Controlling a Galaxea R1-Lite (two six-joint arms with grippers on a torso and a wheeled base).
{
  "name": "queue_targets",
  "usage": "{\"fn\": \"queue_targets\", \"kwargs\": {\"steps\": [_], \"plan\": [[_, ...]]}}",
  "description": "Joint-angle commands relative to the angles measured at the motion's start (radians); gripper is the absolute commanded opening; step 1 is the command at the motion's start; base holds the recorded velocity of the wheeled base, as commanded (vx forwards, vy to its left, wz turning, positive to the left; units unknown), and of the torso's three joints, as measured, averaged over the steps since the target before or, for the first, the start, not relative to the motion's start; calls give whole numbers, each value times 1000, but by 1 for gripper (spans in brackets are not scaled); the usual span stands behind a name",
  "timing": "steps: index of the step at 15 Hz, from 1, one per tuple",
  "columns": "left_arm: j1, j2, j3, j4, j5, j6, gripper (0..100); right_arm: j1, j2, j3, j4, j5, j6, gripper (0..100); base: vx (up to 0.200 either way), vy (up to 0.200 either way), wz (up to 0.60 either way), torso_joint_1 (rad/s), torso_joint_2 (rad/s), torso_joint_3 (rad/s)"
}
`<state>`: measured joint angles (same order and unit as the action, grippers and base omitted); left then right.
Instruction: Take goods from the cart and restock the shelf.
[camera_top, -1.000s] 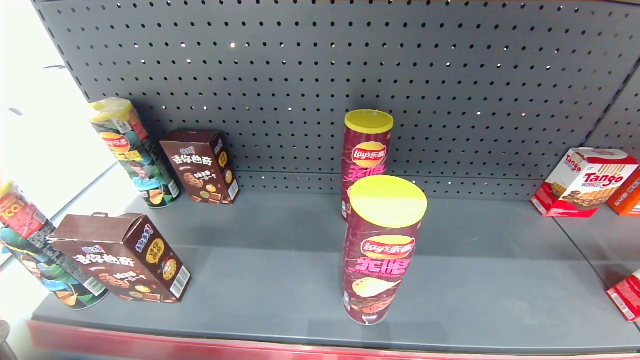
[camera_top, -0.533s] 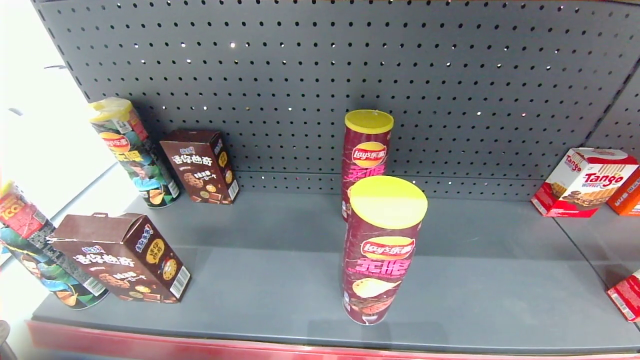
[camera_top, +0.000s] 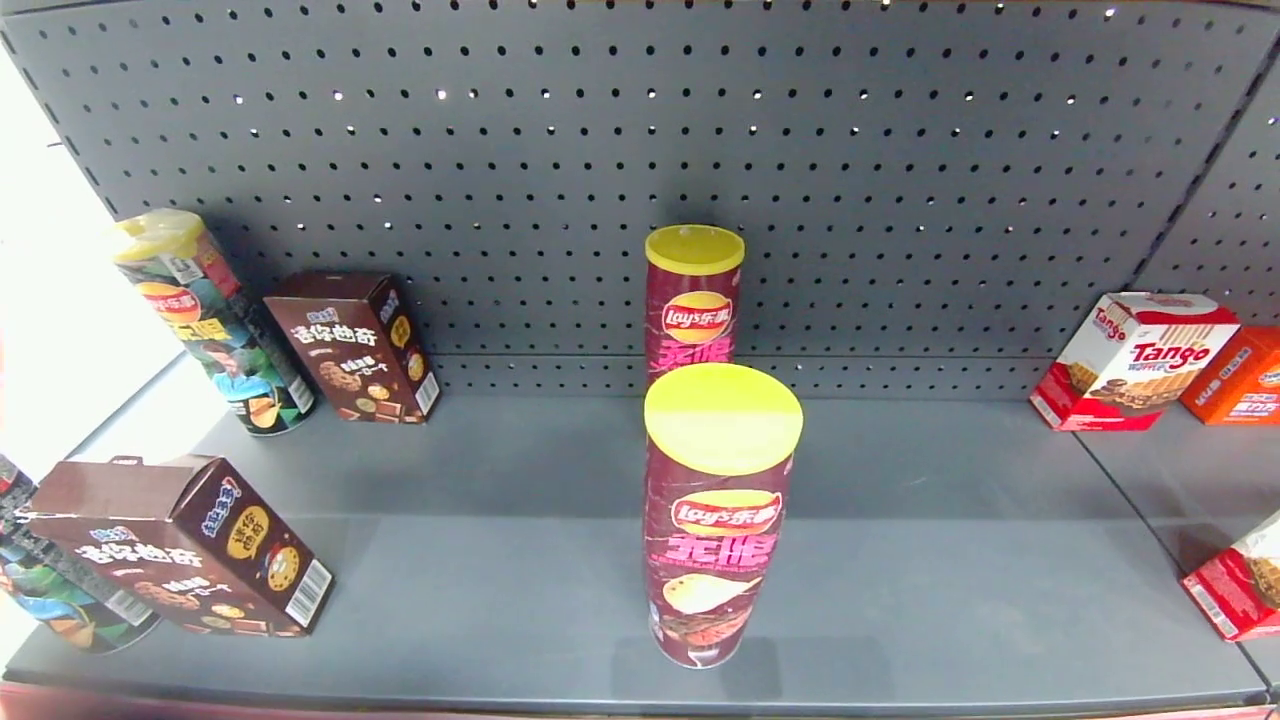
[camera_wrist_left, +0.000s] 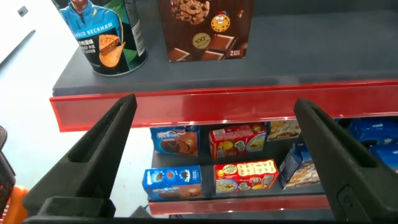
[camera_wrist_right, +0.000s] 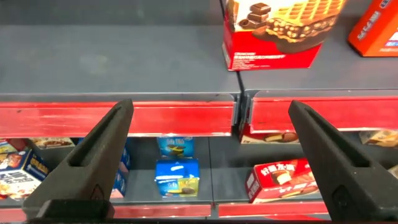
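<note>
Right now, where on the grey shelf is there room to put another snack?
The biggest bare patch lies between the front maroon can and the red wafer box. Another lies between that can and the front brown box. It is crowded at the left end, around the green can.

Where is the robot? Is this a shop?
Probably a shop: a grey pegboard shelf with a red front edge, stocked with chip cans and biscuit boxes, more packets on the level below.

Pincer (camera_wrist_right: 211, 107) spread wide before red shelf edge (camera_wrist_right: 180, 118).
</note>
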<state>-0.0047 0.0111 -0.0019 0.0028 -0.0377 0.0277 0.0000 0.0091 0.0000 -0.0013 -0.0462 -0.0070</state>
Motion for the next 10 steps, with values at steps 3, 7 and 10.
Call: {"fn": "queue_targets", "kwargs": {"steps": [3, 7, 10], "plan": [[0, 1, 0, 0, -1, 3, 100, 0, 3, 0, 0, 0, -1, 100, 0, 0, 0, 0, 0, 0], [0, 0, 2, 0, 13, 17, 100, 0, 3, 0, 0, 0, -1, 100, 0, 0, 0, 0, 0, 0], [0, 0, 2, 0, 15, 20, 100, 0, 3, 0, 0, 0, 1, 100, 0, 0, 0, 0, 0, 0]]}}
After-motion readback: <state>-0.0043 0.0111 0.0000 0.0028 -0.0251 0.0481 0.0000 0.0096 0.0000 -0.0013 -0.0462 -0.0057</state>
